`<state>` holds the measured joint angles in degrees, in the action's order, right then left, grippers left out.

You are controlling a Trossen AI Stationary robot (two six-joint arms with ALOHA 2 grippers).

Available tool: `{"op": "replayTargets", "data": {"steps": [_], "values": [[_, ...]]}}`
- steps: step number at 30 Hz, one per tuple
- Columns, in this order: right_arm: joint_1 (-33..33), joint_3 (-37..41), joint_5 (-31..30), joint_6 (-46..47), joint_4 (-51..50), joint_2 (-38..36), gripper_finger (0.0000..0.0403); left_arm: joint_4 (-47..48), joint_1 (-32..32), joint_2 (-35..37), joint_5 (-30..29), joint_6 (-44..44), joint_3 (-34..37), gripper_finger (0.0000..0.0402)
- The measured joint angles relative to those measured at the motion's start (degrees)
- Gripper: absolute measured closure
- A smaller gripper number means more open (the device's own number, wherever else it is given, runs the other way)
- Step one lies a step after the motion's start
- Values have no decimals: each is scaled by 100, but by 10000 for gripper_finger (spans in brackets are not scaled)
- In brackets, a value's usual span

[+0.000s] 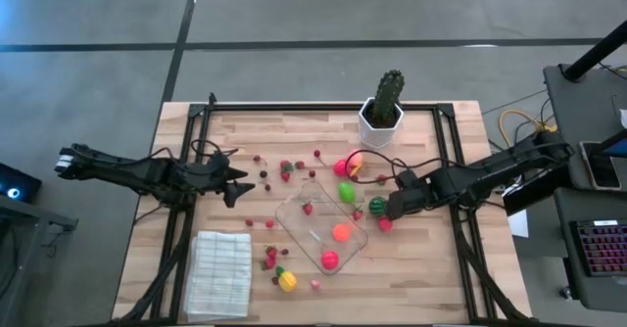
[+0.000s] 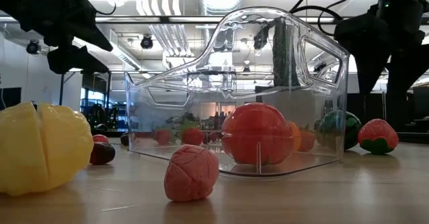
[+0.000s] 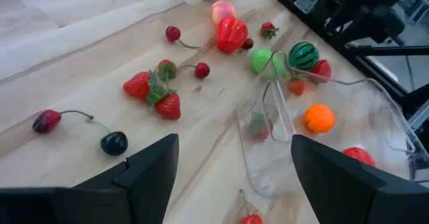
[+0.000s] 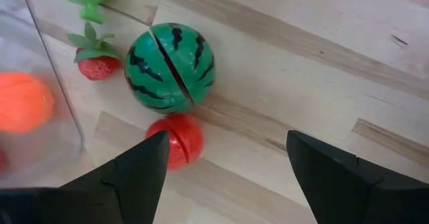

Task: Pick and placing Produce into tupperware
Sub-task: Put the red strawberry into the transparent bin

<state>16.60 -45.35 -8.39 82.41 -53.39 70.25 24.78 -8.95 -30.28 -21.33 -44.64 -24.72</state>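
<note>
The clear tupperware lies at the table's middle and holds an orange ball, a red piece and a small strawberry. Loose produce lies around it: a green striped melon ball, a red piece, a strawberry, more strawberries and cherries, and a yellow piece. My right gripper is open just right of the melon ball, fingers apart above the table. My left gripper is open left of the tupperware, empty.
A dark green cactus in a white pot stands at the far edge. A white folded ribbed cloth lies at the near left. Black frame rails run along the table's sides. A pink piece lies near the front edge.
</note>
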Motion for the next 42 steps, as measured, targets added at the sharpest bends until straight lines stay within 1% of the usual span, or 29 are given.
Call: {"op": "replayTargets", "data": {"steps": [7, 12, 19, 22, 25, 28, 31, 33, 35, 38, 42], "values": [[2, 99, 231, -353, 380, 305, 110, -40, 0, -96, 3, 0, 45, 128], [2, 99, 324, -701, 714, 728, 110, -35, 0, -237, 6, -2, 66, 128], [4, 75, 988, -1095, 1227, 1451, 110, -47, 0, -450, 6, -7, 34, 128], [4, -5, 1070, -1139, 1338, 1644, 110, -74, 0, -512, 35, -22, 36, 128], [4, -111, 1074, -1141, 1334, 1706, 110, -196, 0, -561, 212, -316, 36, 128], [4, -194, 1091, -885, 1129, 1643, 110, -327, -2, -603, 288, -439, 21, 128], [40, -285, 1145, -344, 424, 1476, 110, -477, -2, -599, 288, -448, 24, 128], [82, -304, 1445, -7, -26, 1352, 110, -542, -2, -607, 289, -448, 27, 128], [183, -297, 1902, 102, -264, 1233, 110, -537, -2, -597, 289, -423, 34, 128], [515, -295, 2409, 120, -173, 1070, 110, -536, -2, -612, 288, -409, 34, 128], [1150, -295, 2682, 516, -26, 1013, 110, -549, -2, -655, 280, -408, 43, 128]]}}
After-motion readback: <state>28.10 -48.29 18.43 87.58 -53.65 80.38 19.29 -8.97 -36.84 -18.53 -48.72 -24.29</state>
